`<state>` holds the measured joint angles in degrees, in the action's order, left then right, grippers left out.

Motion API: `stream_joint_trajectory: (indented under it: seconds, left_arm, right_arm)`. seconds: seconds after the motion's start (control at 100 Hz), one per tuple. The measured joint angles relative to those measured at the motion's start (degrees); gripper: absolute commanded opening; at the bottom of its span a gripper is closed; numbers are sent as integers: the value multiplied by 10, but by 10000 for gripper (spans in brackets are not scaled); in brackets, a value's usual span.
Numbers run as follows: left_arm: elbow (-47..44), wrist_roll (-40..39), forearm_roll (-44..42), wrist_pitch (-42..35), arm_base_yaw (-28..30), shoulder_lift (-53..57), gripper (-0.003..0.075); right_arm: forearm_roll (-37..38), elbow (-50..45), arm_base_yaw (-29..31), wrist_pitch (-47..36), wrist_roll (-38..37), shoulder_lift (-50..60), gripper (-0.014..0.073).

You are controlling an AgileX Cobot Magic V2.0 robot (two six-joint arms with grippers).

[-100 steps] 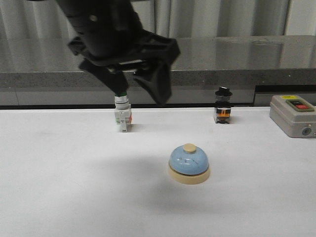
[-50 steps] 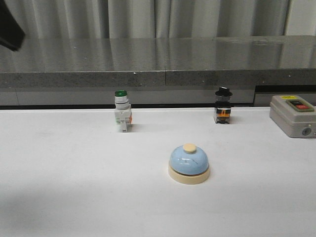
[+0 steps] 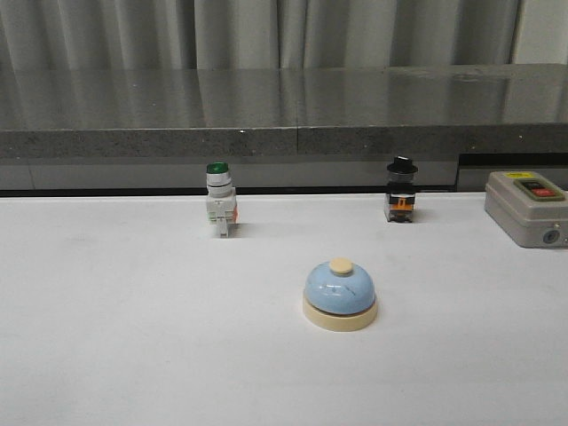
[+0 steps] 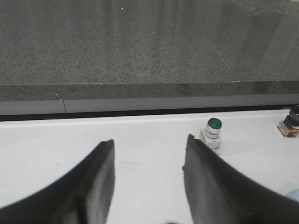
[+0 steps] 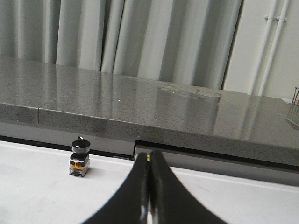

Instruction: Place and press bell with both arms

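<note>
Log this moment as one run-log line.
bell: upright on table, untouched | left gripper: open, empty, out of front view | right gripper: shut, empty | press: not underway

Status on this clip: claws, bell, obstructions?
Left claw open, empty. Right claw shut, empty. Bell upright on table, untouched. Nothing around it.

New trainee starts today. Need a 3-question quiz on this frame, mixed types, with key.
1. True or false: the bell stands upright on the table with nothing touching it.
2. Which gripper is shut?
A. left gripper
B. right gripper
C. both
3. Fill in: the cap of the white pushbutton switch is ____.

Key:
1. True; neither arm shows in the front view.
2. B. The right gripper's fingers meet; the left's stand apart, holding nothing.
3. green
</note>
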<state>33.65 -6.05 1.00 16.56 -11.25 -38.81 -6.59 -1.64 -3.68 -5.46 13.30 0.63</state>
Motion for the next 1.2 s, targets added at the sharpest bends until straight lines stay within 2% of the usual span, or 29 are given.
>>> stream_joint_trajectory:
  seconds: [0.08,0.81,0.93,1.03,1.2]
  left_arm:
    - [-13,0,0,-5,0,19,-23]
    - [-21,0,0,-11,0,38,-21]
    - [-24,0,0,-36,1,37,-21]
    - [-38,0,0,-66,1,43,-21]
    - [-91,0,0,-73,1,84,-21]
  right_arm:
    - [0,0,0,0,0,0,-64]
    - [0,0,0,0,0,0,-64]
    - [0,0,0,0,0,0,-64]
    - [0,0,0,0,0,0,-64]
    - [0,0,0,0,0,0,-64]
